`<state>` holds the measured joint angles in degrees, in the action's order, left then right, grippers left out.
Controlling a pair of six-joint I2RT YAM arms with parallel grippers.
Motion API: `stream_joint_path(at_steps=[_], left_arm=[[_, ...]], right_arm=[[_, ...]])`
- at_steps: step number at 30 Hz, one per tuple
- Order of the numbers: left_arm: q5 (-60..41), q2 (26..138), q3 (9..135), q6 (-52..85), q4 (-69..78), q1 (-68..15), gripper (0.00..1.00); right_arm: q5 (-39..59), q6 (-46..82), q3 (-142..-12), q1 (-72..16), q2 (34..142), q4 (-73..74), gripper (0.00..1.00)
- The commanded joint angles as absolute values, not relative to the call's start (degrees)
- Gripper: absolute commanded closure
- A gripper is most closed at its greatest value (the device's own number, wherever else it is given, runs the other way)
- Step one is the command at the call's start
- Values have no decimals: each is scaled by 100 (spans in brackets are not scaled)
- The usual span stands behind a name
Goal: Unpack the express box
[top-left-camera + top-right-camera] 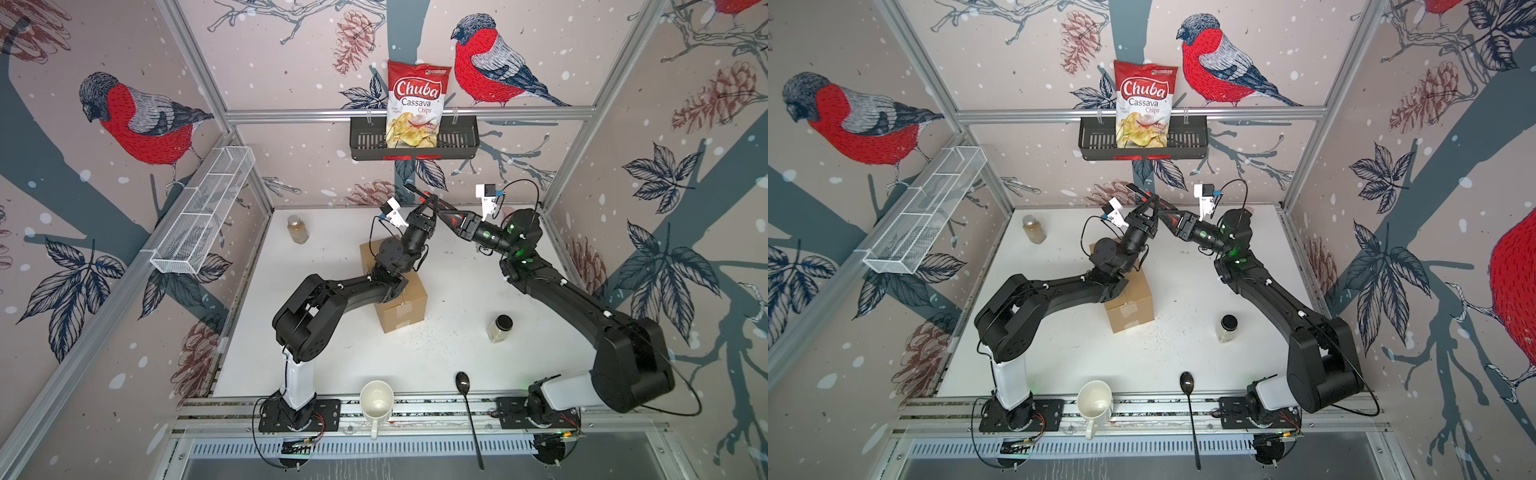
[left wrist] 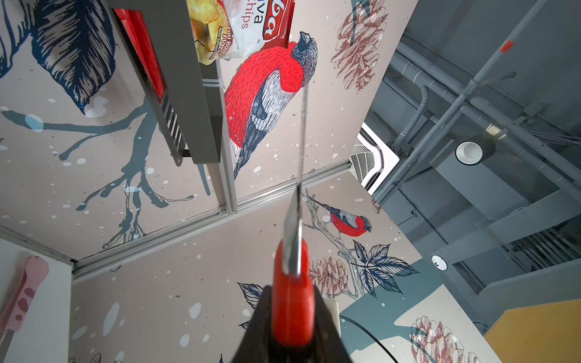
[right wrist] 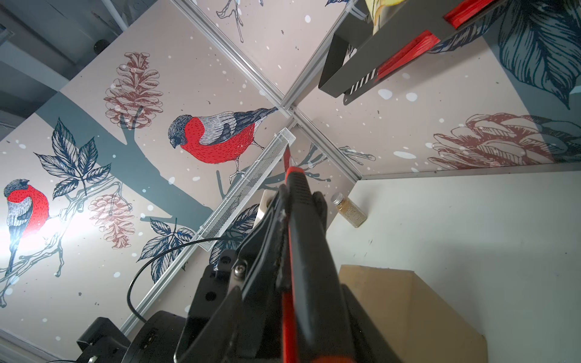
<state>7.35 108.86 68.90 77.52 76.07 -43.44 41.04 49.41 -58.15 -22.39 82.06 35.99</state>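
The box stands near the middle of the table. The left forearm crosses above the box and hides much of its top. Both grippers are raised over the back edge, and their tips meet around a knife. The left gripper pinches the knife's red collar, with its fingers pressed onto it. In the left wrist view the bare blade sticks out past them. The black-and-red handle lies between the fingers of the right gripper; I cannot tell whether they press on it. A jar sits to the right of the box, well apart from it. A bottle stands near the back left corner. A mug and a spoon sit at the front edge.
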Motion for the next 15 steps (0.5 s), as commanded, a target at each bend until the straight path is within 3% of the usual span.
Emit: stream_joint_path(at_steps=[1, 10, 15], left_arm=[[394, 10797, 6911, 7662, 7803, -4338, 100], [449, 10762, 6781, 7760, 7952, -4271, 100], [514, 10884, 6751, 7849, 7998, -4426, 100]], right_arm=[[4093, 4923, -5854, -2276, 8208, 3901, 56], [3989, 4863, -5884, -2326, 8226, 3865, 55], [3890, 4921, -5982, -2329, 8278, 3919, 60]])
